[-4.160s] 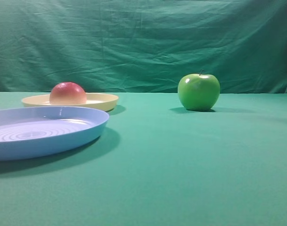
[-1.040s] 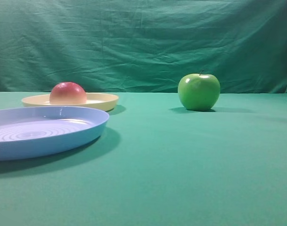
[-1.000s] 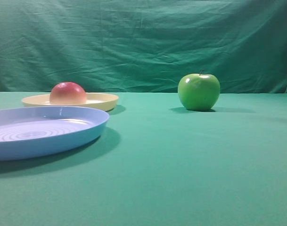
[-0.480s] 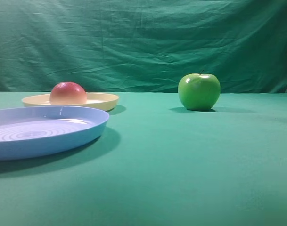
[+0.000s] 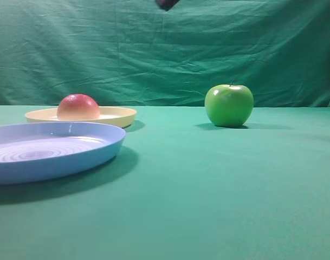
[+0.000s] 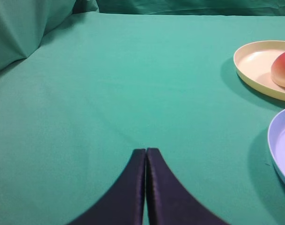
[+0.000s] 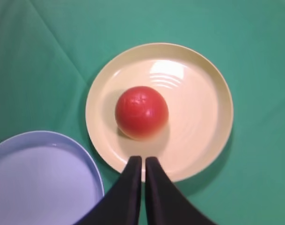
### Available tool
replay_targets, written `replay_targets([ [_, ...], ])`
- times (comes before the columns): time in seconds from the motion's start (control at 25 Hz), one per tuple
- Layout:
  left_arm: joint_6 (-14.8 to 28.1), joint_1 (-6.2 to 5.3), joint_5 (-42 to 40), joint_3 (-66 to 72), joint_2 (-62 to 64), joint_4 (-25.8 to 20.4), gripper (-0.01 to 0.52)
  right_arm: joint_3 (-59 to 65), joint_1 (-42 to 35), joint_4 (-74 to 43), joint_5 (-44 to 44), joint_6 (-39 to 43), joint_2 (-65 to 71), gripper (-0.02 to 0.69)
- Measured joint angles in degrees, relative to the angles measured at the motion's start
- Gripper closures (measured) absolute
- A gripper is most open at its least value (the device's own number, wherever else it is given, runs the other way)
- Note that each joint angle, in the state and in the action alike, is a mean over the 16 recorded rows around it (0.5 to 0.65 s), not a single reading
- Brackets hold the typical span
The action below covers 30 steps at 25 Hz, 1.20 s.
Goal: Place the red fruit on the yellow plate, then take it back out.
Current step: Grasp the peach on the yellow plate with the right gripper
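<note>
Starting at the far left of the high view, the light blue plate [image 5: 45, 149] sits nearest the camera on the green-covered tabletop [image 5: 219, 184], its ringed floor bare. Just behind it lies the yellow plate [image 5: 118, 115], and the red fruit [image 5: 78, 107] rests inside that plate, left of its middle. Well apart to the right stands the green apple [image 5: 228, 105], upright with its stem on top, directly on the cloth. A dark bit of an arm [image 5: 166, 4] pokes in at the top edge of this view, above the gap between the plates and the apple.

The left wrist view shows the left pincer [image 6: 146, 152] with its two dark fingers pressed together and nothing between them; it hangs over bare cloth, with the yellow plate [image 6: 254, 65] and the fruit [image 6: 283, 69] off at its right edge, and a sliver of the blue plate [image 6: 279, 140] below them.

From the right wrist view, the right pincer [image 7: 143, 160] hangs directly above the yellow plate [image 7: 203, 93], fingertips almost touching with only a thin slit between them, and it holds nothing. The red fruit [image 7: 142, 112] lies just beyond the tips, near the plate's middle, with the blue plate [image 7: 39, 178] at lower left.
</note>
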Motion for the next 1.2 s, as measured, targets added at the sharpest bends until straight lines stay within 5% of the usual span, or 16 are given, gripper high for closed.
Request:
replay_targets([
  [0.36, 0.07, 0.00, 0.00, 0.00, 0.00, 0.00, 0.514, -7.36, 3.98, -0.17, -4.10, -2.86, 9.61, 0.165],
  [0.6, 0.09, 0.00, 0.00, 0.00, 0.00, 0.00, 0.514, -7.92, 4.96, -0.19, -9.10, -4.06, 13.08, 0.028],
  [0.92, 0.09, 0.00, 0.00, 0.00, 0.00, 0.00, 0.514, -7.97, 5.12, -0.19, -13.11, -4.35, 16.65, 0.068],
  [1.2, 0.09, 0.00, 0.00, 0.00, 0.00, 0.00, 0.514, -7.97, 5.12, -0.14, -13.66, -4.47, 18.65, 0.235],
])
